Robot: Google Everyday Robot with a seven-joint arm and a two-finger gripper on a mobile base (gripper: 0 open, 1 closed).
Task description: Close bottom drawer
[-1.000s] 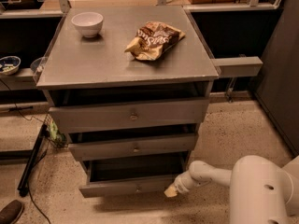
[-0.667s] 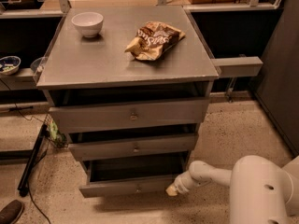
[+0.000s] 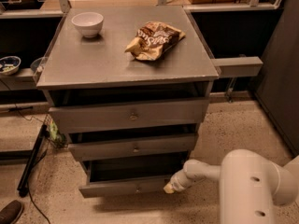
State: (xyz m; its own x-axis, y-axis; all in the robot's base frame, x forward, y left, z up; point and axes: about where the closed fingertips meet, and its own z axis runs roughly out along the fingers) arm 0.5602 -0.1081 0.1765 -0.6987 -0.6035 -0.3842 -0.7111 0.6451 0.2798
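The bottom drawer (image 3: 124, 187) sits low in the frame's centre, pulled out past the middle drawer (image 3: 135, 147) (its dark inside shows). The gripper (image 3: 170, 187) is at the right edge of the bottom drawer's front, apparently touching it; how far open it is cannot be told. Bare floor (image 3: 224, 125) lies to the right.

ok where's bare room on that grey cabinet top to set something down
The grey cabinet top is bare along its front edge, and between the white bowl and the crumpled brown snack bag. Crowded: the open bottom drawer's right end, where the cream-tipped gripper sits.
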